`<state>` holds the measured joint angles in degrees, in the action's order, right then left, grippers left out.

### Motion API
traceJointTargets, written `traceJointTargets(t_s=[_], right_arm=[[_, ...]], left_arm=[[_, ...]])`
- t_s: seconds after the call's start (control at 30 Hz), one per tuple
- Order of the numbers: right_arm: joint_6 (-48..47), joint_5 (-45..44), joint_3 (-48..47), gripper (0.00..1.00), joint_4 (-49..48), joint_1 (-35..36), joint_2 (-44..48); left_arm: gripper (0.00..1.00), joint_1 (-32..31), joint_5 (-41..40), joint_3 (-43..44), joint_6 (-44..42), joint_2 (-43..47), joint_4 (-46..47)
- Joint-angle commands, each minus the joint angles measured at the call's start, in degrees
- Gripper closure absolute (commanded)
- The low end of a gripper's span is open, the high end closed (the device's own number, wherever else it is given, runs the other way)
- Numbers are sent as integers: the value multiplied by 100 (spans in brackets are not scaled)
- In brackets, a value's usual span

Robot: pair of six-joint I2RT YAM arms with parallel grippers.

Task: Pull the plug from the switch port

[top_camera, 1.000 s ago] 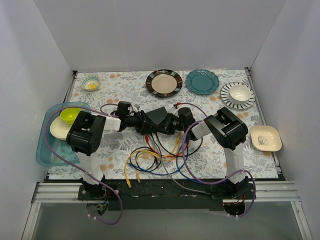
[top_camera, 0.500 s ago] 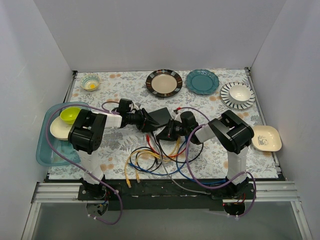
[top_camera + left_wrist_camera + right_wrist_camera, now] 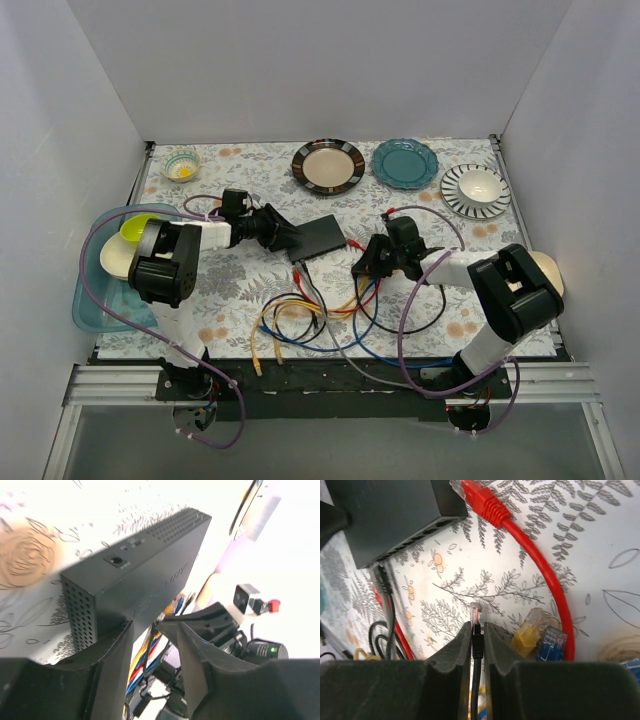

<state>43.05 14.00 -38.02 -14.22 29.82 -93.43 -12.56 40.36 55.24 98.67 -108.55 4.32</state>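
The black switch (image 3: 322, 237) lies flat mid-table, its row of sockets facing the near side (image 3: 427, 527). My right gripper (image 3: 363, 266) is shut on a black cable's plug (image 3: 477, 614). The plug's clear tip sticks out past the fingertips, free of the switch and a short way to its right. My left gripper (image 3: 287, 240) is at the switch's left corner with its jaws apart. The switch (image 3: 145, 565) fills the left wrist view, its corner by the left fingertip (image 3: 125, 630). A red plug (image 3: 482, 500) lies loose by the sockets. Other cables (image 3: 382, 580) still run into the switch's left end.
Tangled yellow, blue, red and black cables (image 3: 300, 320) lie at the near side. Loose yellow (image 3: 527, 635) and blue (image 3: 551, 642) plugs lie beside my right fingers. Plates (image 3: 328, 165) (image 3: 405, 162) (image 3: 475, 190) line the back. A teal tray (image 3: 95, 295) with bowls is at left.
My right gripper has pulled to the right with the black plug, out of the switch. The switch has settled flat, and my left gripper has drawn back to its left corner.
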Motion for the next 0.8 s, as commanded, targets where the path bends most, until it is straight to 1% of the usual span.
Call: traceJointTargets(t_s=[0.0,0.1,0.2,0.27,0.3,0.37,0.5,0.77], right_arm=[[-605,-477,-284,66,675,76,289],[-605,-512,-776,57,640,260,282],[-587,-363,-1354,55,596,489,10],[-578,-83,-1576,54,482,646,-236],[-535,14,-1812,54,473,700,-533],[-447,269,-1998,54,481,831,-973],[-52,498,-1990,55,183,972,-1406],[292,771,-2033,54,-213,1017,-1880]], left_arm=[[58,78,-608,48,-208,141,-397],[58,78,-634,74,-155,150,-370],[57,87,-705,118,-112,150,-344],[57,87,-714,153,-103,115,-361],[57,87,-705,171,-103,89,-379],[57,95,-696,171,-103,19,-396],[58,87,-705,101,-103,1,-397],[57,148,-784,-66,-243,97,-546]])
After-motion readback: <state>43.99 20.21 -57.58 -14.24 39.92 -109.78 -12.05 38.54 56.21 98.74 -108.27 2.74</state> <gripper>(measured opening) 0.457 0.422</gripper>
